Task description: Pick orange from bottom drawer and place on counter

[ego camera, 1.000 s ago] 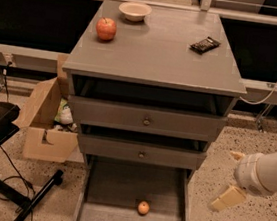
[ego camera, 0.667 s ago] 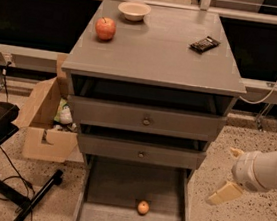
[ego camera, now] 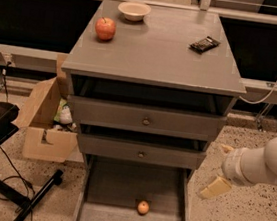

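Observation:
The small orange (ego camera: 142,207) lies on the flat grey floor of the open bottom drawer (ego camera: 113,190), near its middle. The counter (ego camera: 156,49) is the grey cabinet top above. My gripper (ego camera: 218,167) is at the right of the cabinet, outside the bottom drawer and to the right of its rim, on a white arm. Its two pale fingers are spread apart and hold nothing. The orange is to the left of and below the gripper.
On the counter are a red apple (ego camera: 105,28), a pale bowl (ego camera: 134,11) and a dark wrapped bar (ego camera: 204,44). Two drawers with knobs (ego camera: 146,120) sit above. A cardboard box (ego camera: 44,121) and black stand legs (ego camera: 22,194) are at left.
My gripper and arm have drifted slightly left and down, toward the cabinet's right side. The orange has not moved.

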`<control>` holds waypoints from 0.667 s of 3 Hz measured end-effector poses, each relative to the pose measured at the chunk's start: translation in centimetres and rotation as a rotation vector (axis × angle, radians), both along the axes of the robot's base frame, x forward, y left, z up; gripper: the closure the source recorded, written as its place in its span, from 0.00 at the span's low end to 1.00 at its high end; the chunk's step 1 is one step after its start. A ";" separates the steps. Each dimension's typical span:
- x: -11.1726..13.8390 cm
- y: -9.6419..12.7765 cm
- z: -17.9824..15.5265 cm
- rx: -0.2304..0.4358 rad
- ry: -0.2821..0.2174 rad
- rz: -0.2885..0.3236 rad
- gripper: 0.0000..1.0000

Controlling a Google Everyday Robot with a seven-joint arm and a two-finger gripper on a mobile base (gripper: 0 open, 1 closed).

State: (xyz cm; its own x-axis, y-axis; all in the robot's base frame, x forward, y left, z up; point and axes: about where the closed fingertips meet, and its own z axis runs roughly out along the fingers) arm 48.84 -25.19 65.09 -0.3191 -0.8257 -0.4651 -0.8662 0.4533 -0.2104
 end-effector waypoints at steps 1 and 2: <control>3.4 2.8 -7.2 0.025 0.005 0.000 0.00; 7.6 4.5 -14.1 0.104 -0.044 -0.045 0.00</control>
State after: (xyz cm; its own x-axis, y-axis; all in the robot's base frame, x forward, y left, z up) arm 56.44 -20.69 50.96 -0.3327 -0.7576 -0.5616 -0.8353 0.5131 -0.1973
